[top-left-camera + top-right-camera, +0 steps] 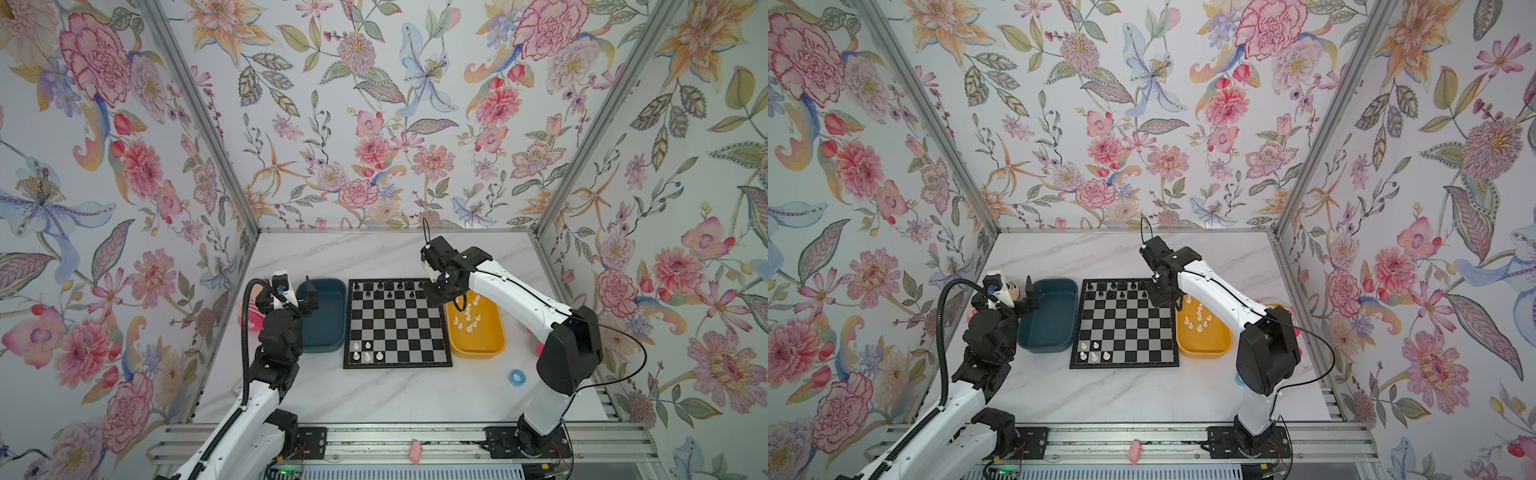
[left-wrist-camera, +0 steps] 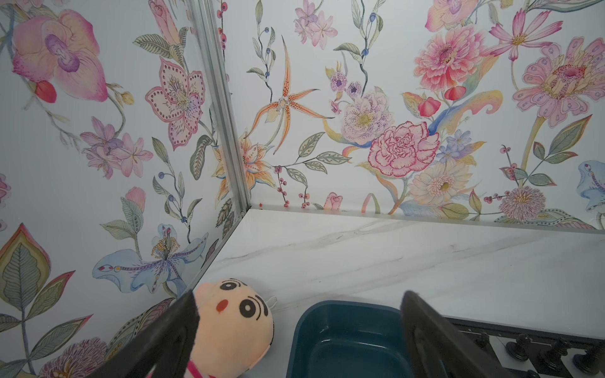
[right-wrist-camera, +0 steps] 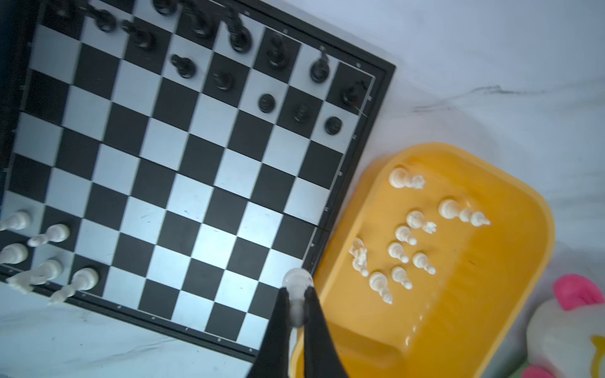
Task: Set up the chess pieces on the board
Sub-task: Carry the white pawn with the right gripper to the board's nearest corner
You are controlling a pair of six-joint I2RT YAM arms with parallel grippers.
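The board [image 1: 399,328] [image 1: 1125,328] [image 3: 183,170] lies flat mid-table. Several white chess pieces [image 1: 367,351] [image 1: 1095,351] [image 3: 52,234] stand at its near left corner. Several more [image 1: 468,318] [image 1: 1199,318] [image 3: 406,235] lie in the yellow tray [image 1: 482,349] [image 3: 491,261] to its right. My right gripper [image 3: 297,291] [image 1: 439,296] hangs over the board's far right corner, beside the tray, shut on one white piece [image 3: 297,280]. Over the far left corner of the teal tray [image 1: 328,332] [image 2: 347,347], my left gripper [image 2: 298,296] [image 1: 305,298] is open and holds nothing.
Black chessmen [image 1: 388,291] [image 3: 229,39] fill the board's far rows. The teal tray holds nothing. A peach-faced plush doll [image 2: 235,327] [image 1: 1013,291] lies left of it. A white-and-pink plush [image 3: 569,327] sits right of the yellow tray, with a blue ring [image 1: 516,377] nearer the front.
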